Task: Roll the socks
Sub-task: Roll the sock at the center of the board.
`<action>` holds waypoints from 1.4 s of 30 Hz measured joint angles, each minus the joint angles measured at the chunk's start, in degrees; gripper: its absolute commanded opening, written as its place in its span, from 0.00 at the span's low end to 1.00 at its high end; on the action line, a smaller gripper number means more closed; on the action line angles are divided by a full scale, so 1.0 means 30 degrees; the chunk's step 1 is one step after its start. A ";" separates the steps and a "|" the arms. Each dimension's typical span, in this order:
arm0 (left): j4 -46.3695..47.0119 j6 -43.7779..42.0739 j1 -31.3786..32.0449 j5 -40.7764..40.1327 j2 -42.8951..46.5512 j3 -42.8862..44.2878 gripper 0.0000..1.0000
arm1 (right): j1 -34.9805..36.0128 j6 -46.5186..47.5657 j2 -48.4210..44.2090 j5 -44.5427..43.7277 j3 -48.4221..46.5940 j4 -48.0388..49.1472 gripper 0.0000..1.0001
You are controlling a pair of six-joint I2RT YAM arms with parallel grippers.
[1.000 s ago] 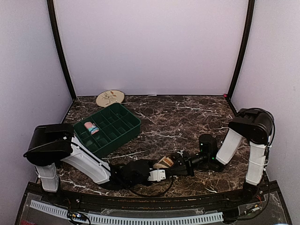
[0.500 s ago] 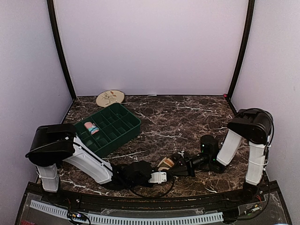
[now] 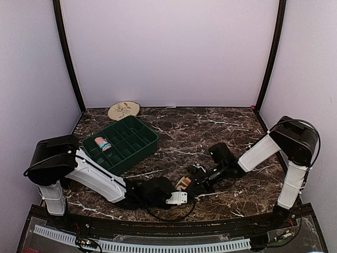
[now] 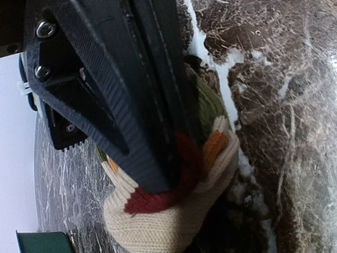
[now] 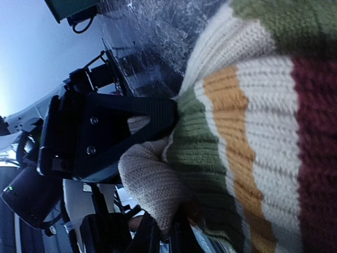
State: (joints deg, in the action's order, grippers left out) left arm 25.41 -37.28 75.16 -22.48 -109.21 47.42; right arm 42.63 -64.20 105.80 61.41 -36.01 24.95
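Two grippers, left gripper (image 3: 179, 191) and right gripper (image 3: 194, 179), are clamped on the cream knitted sock with red, green and orange stripes (image 4: 158, 226) at the near centre of the marbled surface (image 3: 210, 132). Rolling judged under way; next, tighten the roll without slippage.

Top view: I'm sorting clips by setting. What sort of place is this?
Probably a robot test booth: plain lilac walls box in a marble-patterned table, the left arm and right arm are bolted at its near edge, and a green compartment tray and striped sock serve as props.
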 measured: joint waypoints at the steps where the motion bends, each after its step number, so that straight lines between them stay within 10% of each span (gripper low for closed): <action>1: -0.0510 0.0022 -0.0044 0.0138 0.0066 0.0204 0.00 | -0.0044 0.1566 -0.0146 -0.0328 -0.0561 -0.1763 0.06; 17: -1.0163 0.1326 -0.0291 0.3730 0.0452 0.4437 0.00 | -0.0248 0.9311 -0.3308 -0.4517 -0.0903 -0.9872 0.60; 20: -1.1074 0.1603 -0.0379 0.4153 0.0452 0.4801 0.00 | -0.0262 0.9457 -0.4328 -0.5770 -0.0605 -1.0236 0.99; 42: -1.6254 0.3351 -0.1749 0.8386 -0.0015 0.7308 0.00 | 0.4189 0.9173 -1.2007 -1.9402 0.1982 -1.4615 1.00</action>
State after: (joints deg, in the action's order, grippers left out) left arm -23.35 -27.22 69.91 2.68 -109.25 69.34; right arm 55.20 -36.69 69.78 3.20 -30.06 -18.90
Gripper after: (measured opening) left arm 0.080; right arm 0.998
